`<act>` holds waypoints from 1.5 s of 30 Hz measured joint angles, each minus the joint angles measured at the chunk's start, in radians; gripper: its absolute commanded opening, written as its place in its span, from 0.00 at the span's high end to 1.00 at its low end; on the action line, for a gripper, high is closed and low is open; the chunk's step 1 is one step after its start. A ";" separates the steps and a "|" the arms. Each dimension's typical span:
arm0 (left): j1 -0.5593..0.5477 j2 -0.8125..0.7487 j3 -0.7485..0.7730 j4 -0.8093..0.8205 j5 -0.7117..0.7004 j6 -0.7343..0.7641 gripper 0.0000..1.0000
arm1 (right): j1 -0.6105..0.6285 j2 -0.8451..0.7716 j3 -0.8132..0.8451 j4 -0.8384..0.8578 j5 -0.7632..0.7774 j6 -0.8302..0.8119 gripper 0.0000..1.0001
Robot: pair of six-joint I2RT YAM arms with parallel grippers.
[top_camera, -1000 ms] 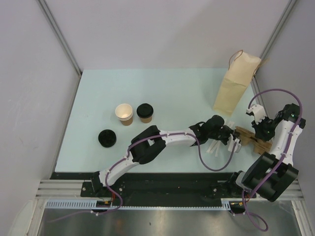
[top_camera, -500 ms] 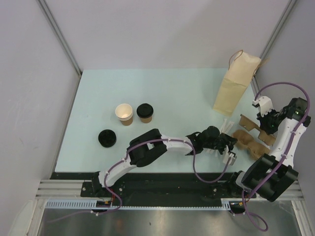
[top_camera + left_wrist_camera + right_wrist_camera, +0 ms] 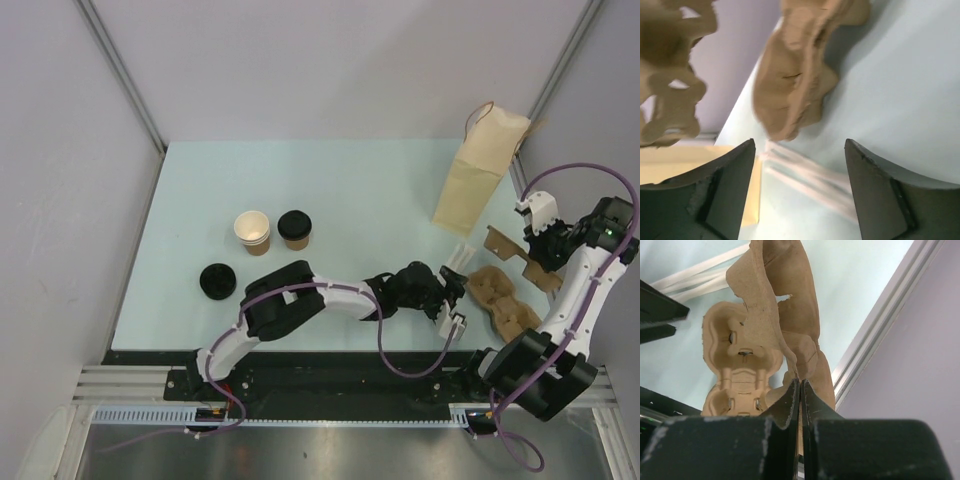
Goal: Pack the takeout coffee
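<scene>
Two kraft cups stand left of centre: one open and white inside [image 3: 253, 231], one with a black lid [image 3: 294, 229]. A loose black lid [image 3: 217, 281] lies near them. My left gripper [image 3: 455, 300] [image 3: 800, 145] is open and empty, low over the table just left of a pulp cup tray [image 3: 503, 300] [image 3: 795, 85]. White straws [image 3: 810, 175] lie between its fingers. My right gripper [image 3: 540, 240] [image 3: 800, 382] is shut on the thin edge of a second pulp tray [image 3: 518, 255] [image 3: 775, 295], held tilted above the first tray [image 3: 740, 360].
The tall paper bag [image 3: 480, 170] stands at the back right, close to the straws [image 3: 458, 257] and trays. The table's right rail [image 3: 880, 325] and the wall run just beside the right arm.
My left gripper has opened, let go of the tray and drawn back to the left. My right gripper has lifted one tray up and away from the one left on the table.
</scene>
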 measured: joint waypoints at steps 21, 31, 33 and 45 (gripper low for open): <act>0.256 -0.818 -0.320 -0.492 0.122 -0.509 0.10 | 0.407 -0.182 0.020 -0.206 -0.028 0.060 1.00; 0.356 -1.231 -0.384 -0.743 0.199 -0.632 0.09 | 0.914 -0.218 0.063 -0.174 0.028 0.357 1.00; 0.368 -1.235 -0.383 -0.790 0.199 -0.648 0.10 | 1.025 -0.219 0.065 -0.155 0.060 0.414 1.00; 0.370 -1.182 -0.323 -0.945 0.282 -0.836 0.14 | 1.324 -0.164 0.129 -0.089 0.193 0.572 1.00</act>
